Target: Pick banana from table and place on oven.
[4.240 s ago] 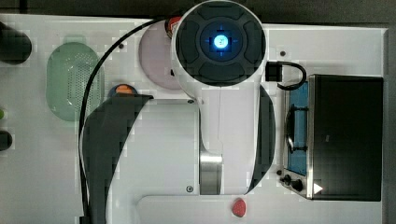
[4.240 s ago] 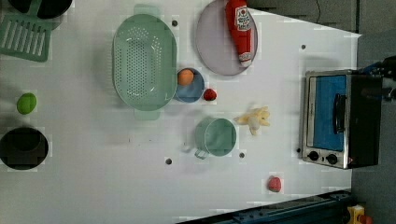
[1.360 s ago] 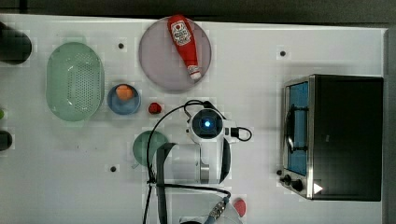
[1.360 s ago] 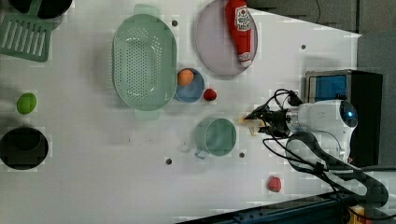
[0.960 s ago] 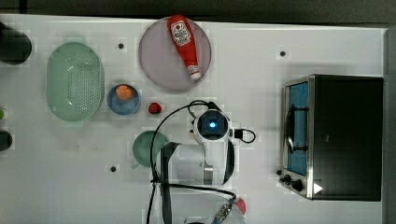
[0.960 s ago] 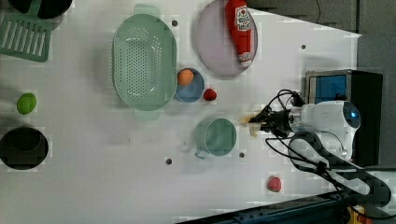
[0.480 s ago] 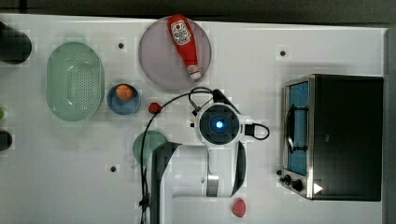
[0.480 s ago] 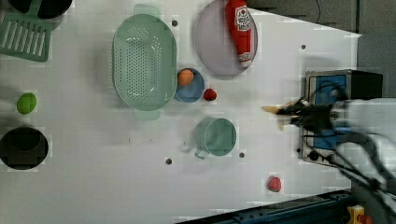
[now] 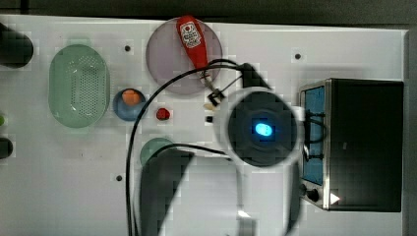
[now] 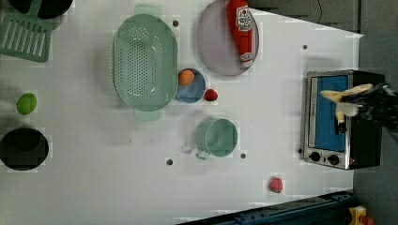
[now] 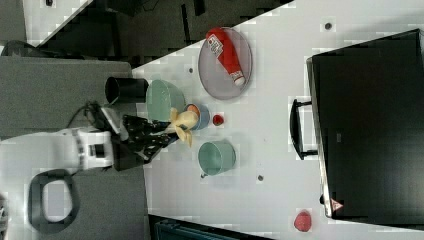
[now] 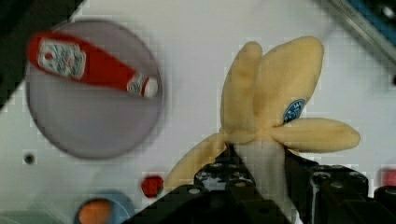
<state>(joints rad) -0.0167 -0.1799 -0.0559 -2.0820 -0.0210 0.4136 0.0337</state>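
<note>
My gripper (image 12: 261, 163) is shut on the whitish middle of the banana (image 12: 280, 107), whose pale yellow peel strips splay out past the dark fingers. The banana (image 10: 345, 96) hangs in the air off the white table (image 10: 281, 131); in the left view it lies over the blue glass door of the oven (image 10: 363, 140). In the right view the gripper (image 11: 160, 132) holds the banana (image 11: 182, 122) high at the right view's left, away from the oven's black top (image 11: 370, 125). In the top view my wrist (image 9: 263, 129) sits just left of the oven (image 9: 366, 142).
A red ketchup bottle (image 10: 241, 30) lies on a grey plate (image 10: 216, 51). A green colander (image 10: 145, 61), a blue bowl holding an orange ball (image 10: 187, 77), a small red item (image 10: 210, 95) and a green cup (image 10: 217, 137) stand mid-table. Another red item (image 10: 276, 184) lies near the table's edge.
The arm has risen with the banana in its grip and carried it to the left view's right, from beside the green cup to over the oven's front.
</note>
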